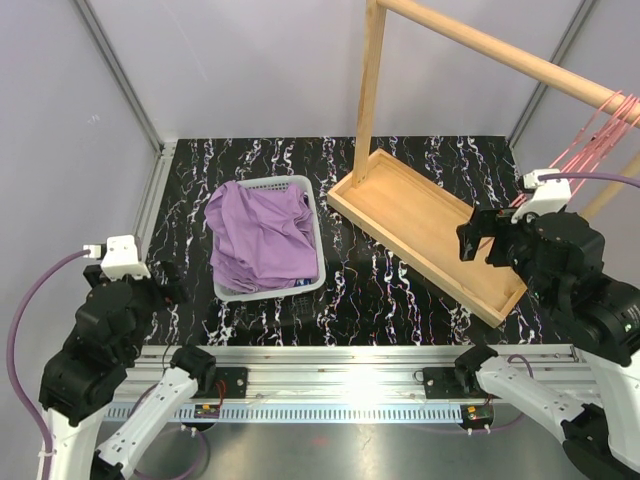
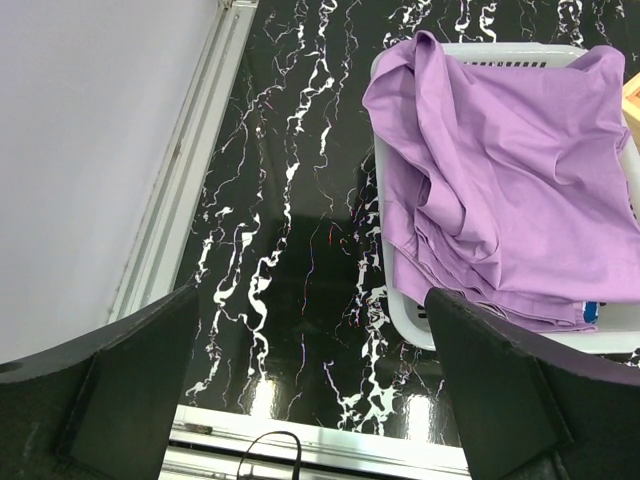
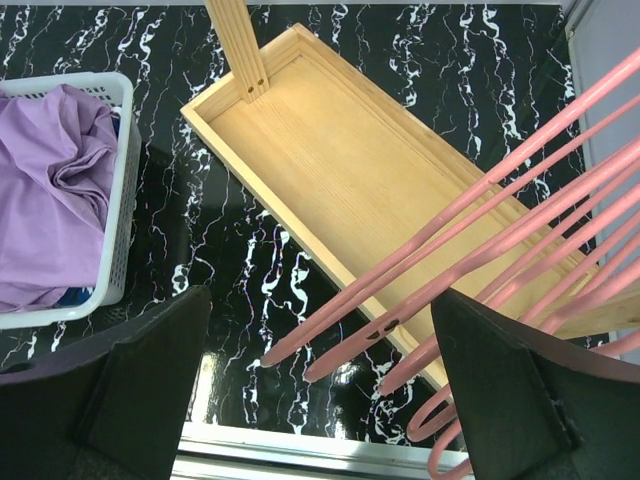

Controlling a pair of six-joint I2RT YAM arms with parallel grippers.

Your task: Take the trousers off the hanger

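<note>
The lilac trousers (image 1: 262, 238) are lying crumpled in a white basket (image 1: 275, 185) that is sitting on the black marbled table (image 1: 400, 160), left of a wooden rack (image 1: 368, 90). The purple cloth is filling the basket and draping over its far rim, while a sliver of the blue trousers (image 2: 591, 311) is peeking out beneath it at the basket's near edge. Both garments are resting well apart from the pink hangers (image 3: 470, 240), which are dangling in a bunch from the rack's rail at the far right, above the end of the rack's tray base (image 1: 420, 225). The left gripper (image 2: 312, 395) is hovering over the table near the basket's near left corner, its fingers spread wide and holding nothing. The right gripper (image 3: 320, 395) is hanging above the near end of the tray, just beside the hangers, its fingers likewise standing wide apart and gripping nothing, with the hanger ends showing in the gap between them
</note>
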